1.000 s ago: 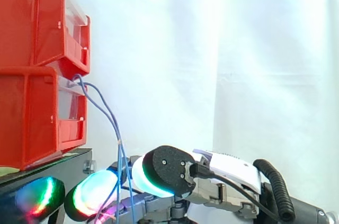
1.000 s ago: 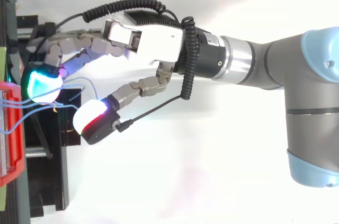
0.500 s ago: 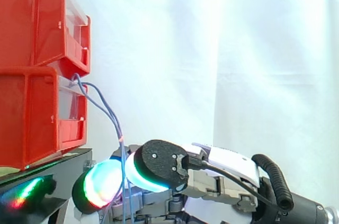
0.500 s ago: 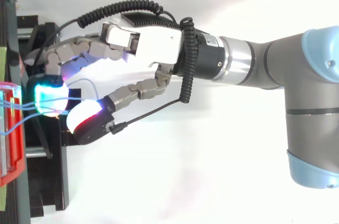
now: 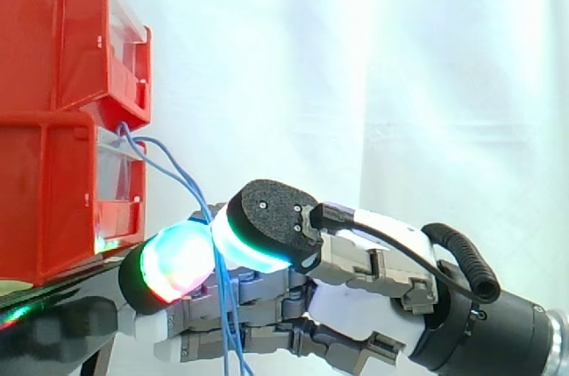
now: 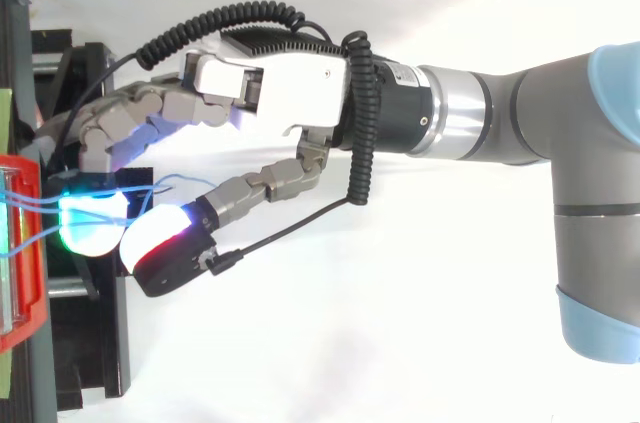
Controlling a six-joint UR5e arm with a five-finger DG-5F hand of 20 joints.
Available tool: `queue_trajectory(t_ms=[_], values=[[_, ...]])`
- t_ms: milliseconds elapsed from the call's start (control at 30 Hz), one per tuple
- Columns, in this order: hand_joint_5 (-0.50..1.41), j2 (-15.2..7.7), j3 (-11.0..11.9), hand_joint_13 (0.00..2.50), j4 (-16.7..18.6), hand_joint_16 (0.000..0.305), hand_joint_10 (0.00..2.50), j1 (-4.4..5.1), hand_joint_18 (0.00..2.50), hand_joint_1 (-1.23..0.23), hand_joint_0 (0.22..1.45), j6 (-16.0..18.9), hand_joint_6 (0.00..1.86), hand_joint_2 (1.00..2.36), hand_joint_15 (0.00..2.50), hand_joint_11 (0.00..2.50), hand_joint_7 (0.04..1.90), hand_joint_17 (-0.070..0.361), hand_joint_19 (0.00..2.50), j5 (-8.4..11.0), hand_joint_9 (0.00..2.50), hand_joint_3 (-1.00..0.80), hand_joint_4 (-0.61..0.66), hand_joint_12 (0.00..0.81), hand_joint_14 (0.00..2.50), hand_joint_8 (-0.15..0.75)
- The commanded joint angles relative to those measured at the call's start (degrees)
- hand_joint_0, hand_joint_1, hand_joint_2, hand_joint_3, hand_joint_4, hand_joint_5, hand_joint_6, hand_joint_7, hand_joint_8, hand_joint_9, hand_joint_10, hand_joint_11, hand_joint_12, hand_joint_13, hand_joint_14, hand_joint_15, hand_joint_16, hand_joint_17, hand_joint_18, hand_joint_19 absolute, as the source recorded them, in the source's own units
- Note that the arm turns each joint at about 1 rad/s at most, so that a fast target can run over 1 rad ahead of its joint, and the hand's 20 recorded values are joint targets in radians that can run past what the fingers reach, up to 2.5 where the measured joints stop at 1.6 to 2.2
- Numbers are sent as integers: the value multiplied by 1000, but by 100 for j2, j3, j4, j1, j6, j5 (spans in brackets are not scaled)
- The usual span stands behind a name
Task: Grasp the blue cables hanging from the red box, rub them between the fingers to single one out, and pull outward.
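Note:
Thin blue cables (image 5: 182, 176) come out of the front of the lower red bin (image 5: 53, 194) and hang down to the right. My hand (image 5: 356, 305) reaches in from the right, just below the bin's front. Its thumb pad (image 5: 258, 225) and a glowing finger pad (image 5: 173, 262) are pressed toward each other with the cables running down between them. The loose ends hang below the fingers (image 5: 231, 340). From above, the hand (image 6: 290, 93) points left at the bin's edge (image 6: 25, 243), and the cables (image 6: 165, 181) loop over the pads.
A second red bin (image 5: 53, 29) is stacked on the lower one. Both rest on a black stand (image 6: 100, 343) at the left. A white curtain hangs behind, and the arm fills the right side.
The hand has risen. Its thumb and fingers have drawn together on the cables, which were loose between them before.

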Motion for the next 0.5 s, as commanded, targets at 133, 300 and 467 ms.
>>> queue_trajectory(t_ms=[133,300,467], values=[[-150,3,-1,458,-5,44,12,5,437,-693,564,70,803,1009,166,351,906,100,304,-7,766,-354,150,349,6,283],[-140,12,-1,456,-5,44,12,5,438,-687,563,158,796,1009,176,357,920,100,310,-7,773,-366,144,349,7,280],[-118,3,17,456,-5,45,12,-4,440,-674,552,220,714,1008,173,346,1006,101,309,28,774,-383,159,350,6,280]])
